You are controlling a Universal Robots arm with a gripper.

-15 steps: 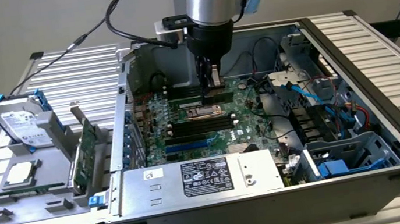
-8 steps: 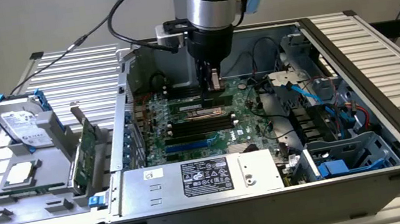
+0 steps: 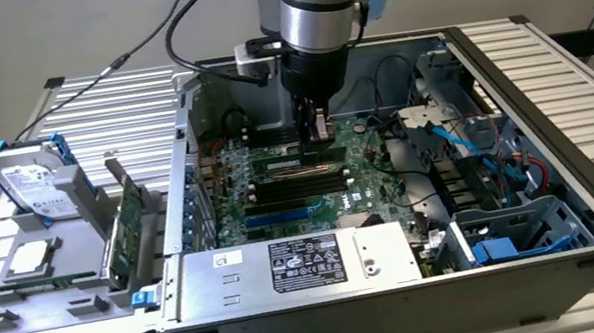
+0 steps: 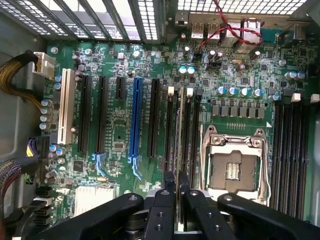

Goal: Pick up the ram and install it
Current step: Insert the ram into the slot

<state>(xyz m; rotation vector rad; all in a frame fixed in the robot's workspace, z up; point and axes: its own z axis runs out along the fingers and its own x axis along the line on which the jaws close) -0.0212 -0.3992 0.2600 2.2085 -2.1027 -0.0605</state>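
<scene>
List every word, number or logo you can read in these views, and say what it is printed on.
No text can be read with confidence.
Power supply label: black panel with white print and symbols, too small to read.
Hard drive label: print too small to read.
Motherboard: white markings, too small to read.

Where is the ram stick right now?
In the wrist view the ram stick stands on edge in the gripper, among the black slots beside the empty chip socket.
</scene>
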